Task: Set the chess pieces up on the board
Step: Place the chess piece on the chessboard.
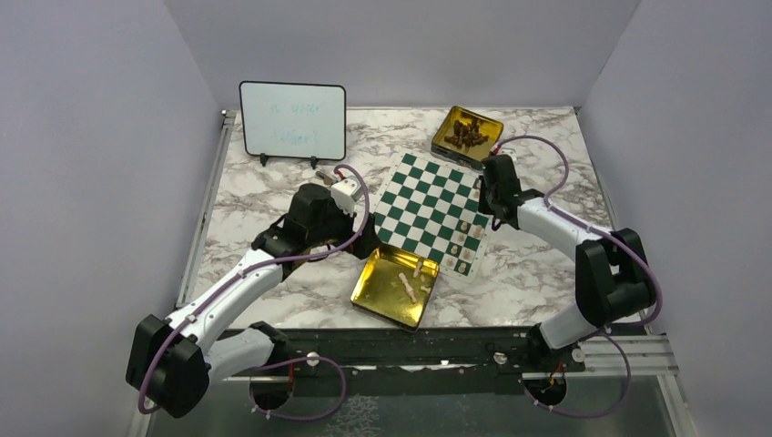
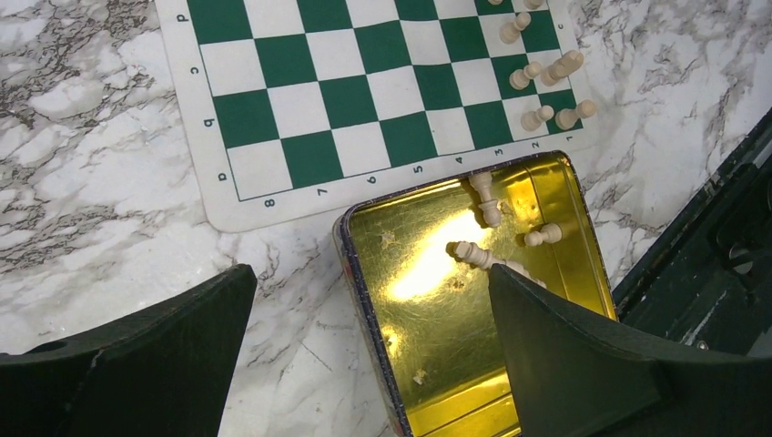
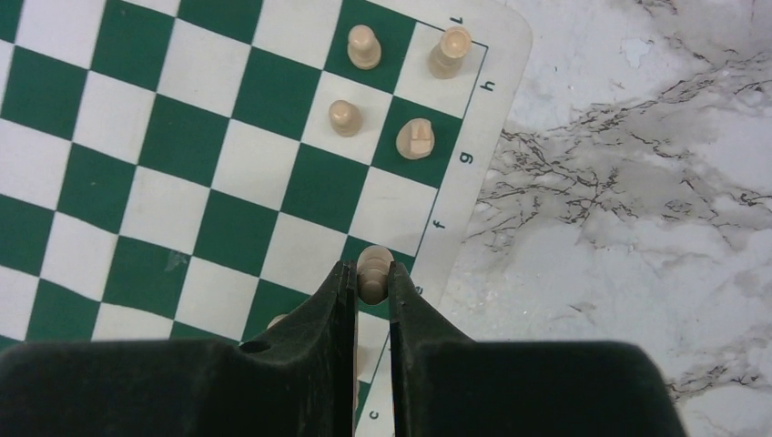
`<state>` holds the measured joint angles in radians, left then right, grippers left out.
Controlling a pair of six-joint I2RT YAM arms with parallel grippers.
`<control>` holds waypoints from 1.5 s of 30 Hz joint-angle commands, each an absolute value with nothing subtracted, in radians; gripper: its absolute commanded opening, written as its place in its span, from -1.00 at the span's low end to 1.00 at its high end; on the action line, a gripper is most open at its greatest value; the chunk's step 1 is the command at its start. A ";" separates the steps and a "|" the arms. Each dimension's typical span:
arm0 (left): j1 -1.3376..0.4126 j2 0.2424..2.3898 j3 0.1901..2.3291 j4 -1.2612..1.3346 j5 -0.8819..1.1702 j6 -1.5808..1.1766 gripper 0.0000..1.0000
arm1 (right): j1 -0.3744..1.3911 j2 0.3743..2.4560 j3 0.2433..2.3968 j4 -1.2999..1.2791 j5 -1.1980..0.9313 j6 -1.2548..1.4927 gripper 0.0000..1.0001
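Right jaws are clamped on one small pale cream chess piece (image 3: 373, 264), gripped near its head, at lower centre of the right wrist frame, over the edge column of the flat green-and-white checked board (image 3: 164, 209), by the letter strip; you can't tell if its base touches

Risks:
- the piece sits near the board border, so a release could land it across a line or off onto the marble worktop (image 3: 637, 228)
- the grip is high and thin, so it may tip when the jaws part
- another cream piece (image 3: 275, 320) shows just beside the left finger and could get knocked

Left jaws are wide apart over the square gold tin (image 2: 350, 273)

The left wrist and top views show the loose cream pieces (image 2: 543, 236) lying flat in it; only the top view shows the second gold tin of dark pieces (image 1: 466, 134) in the upper centre; there the right arm hides the grip
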<state>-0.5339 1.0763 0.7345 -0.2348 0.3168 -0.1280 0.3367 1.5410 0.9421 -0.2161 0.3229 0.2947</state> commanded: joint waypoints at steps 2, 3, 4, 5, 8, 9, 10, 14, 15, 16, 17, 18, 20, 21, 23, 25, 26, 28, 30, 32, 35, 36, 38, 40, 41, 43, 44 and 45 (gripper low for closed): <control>-0.532 1.052 0.732 -0.232 0.281 -0.105 0.98 | 0.292 1.581 0.926 -0.125 0.292 0.304 -0.74; -0.532 1.051 0.734 -0.233 0.279 -0.104 0.98 | 0.289 1.587 0.925 -0.121 0.293 0.305 -0.74; -0.532 1.051 0.733 -0.234 0.279 -0.105 0.98 | 0.286 1.591 0.924 -0.117 0.290 0.307 -0.74; -0.532 1.051 0.733 -0.235 0.279 -0.106 0.98 | 0.283 1.595 0.922 -0.114 0.286 0.309 -0.74; -0.532 1.051 0.733 -0.236 0.276 -0.104 0.98 | 0.271 1.606 0.919 -0.109 0.266 0.314 -0.73; -0.532 1.050 0.733 -0.236 0.276 -0.103 0.98 | 0.270 1.608 0.919 -0.108 0.265 0.314 -0.73; -0.532 1.049 0.733 -0.236 0.276 -0.104 0.98 | 0.267 1.608 0.918 -0.108 0.264 0.314 -0.73; -0.532 1.052 0.733 -0.237 0.275 -0.103 0.98 | 0.262 1.605 0.916 -0.105 0.256 0.312 -0.72; -0.532 1.051 0.732 -0.237 0.275 -0.103 0.98 | 0.261 1.605 0.916 -0.101 0.255 0.311 -0.72; -0.532 1.052 0.732 -0.236 0.277 -0.104 0.98 | 0.261 1.607 0.916 -0.100 0.255 0.311 -0.72; -0.532 1.051 0.732 -0.236 0.279 -0.103 0.98 | 0.260 1.609 0.916 -0.098 0.253 0.311 -0.72; -0.532 1.051 0.732 -0.237 0.280 -0.103 0.98 | 0.259 1.613 0.916 -0.096 0.250 0.312 -0.72; -0.532 1.053 0.732 -0.238 0.281 -0.103 0.98 | 0.259 1.618 0.916 -0.092 0.247 0.314 -0.72; -0.532 1.053 0.732 -0.238 0.284 -0.103 0.98 | 0.259 1.621 0.917 -0.090 0.247 0.315 -0.72; -0.532 1.051 0.732 -0.238 0.283 -0.104 0.98 | 0.259 1.627 0.921 -0.093 0.246 0.317 -0.72; -0.532 1.051 0.734 -0.238 0.282 -0.101 0.98 | 0.258 1.632 0.927 -0.101 0.245 0.318 -0.72; -0.532 1.050 0.733 -0.238 0.282 -0.101 0.98 | 0.259 1.634 0.929 -0.105 0.244 0.318 -0.72; -0.532 1.051 0.732 -0.237 0.282 -0.102 0.98 | 0.259 1.641 0.935 -0.111 0.245 0.316 -0.71; -0.532 1.049 0.733 -0.238 0.282 -0.102 0.98 | 0.259 1.646 0.934 -0.113 0.247 0.313 -0.71; -0.532 1.050 0.733 -0.238 0.283 -0.103 0.98 | 0.258 1.653 0.936 -0.112 0.244 0.313 -0.71; -0.532 1.052 0.733 -0.238 0.284 -0.102 0.98 | 0.259 1.658 0.939 -0.110 0.244 0.312 -0.71; -0.532 1.052 0.733 -0.238 0.284 -0.102 0.98 | 0.258 1.659 0.939 -0.109 0.244 0.311 -0.70; -0.532 1.055 0.733 -0.238 0.287 -0.103 0.98 | 0.258 1.661 0.940 -0.108 0.246 0.310 -0.70; -0.532 1.055 0.735 -0.238 0.287 -0.102 0.98 | 0.257 1.663 0.942 -0.108 0.247 0.309 -0.71; -0.532 1.055 0.735 -0.238 0.288 -0.103 0.98 | 0.256 1.665 0.944 -0.110 0.247 0.308 -0.70; -0.532 1.054 0.734 -0.238 0.288 -0.102 0.98 | 0.257 1.670 0.945 -0.110 0.248 0.308 -0.70; -0.532 1.055 0.733 -0.237 0.288 -0.102 0.98 | 0.256 1.672 0.945 -0.111 0.248 0.308 -0.70; -0.532 1.055 0.733 -0.238 0.288 -0.103 0.98 | 0.256 1.673 0.947 -0.112 0.247 0.308 -0.69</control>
<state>-0.5339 1.0714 0.7345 -0.2348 0.2947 -0.1127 0.2619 1.6489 0.9283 -0.1207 0.2531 0.3058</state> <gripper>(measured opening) 0.990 0.177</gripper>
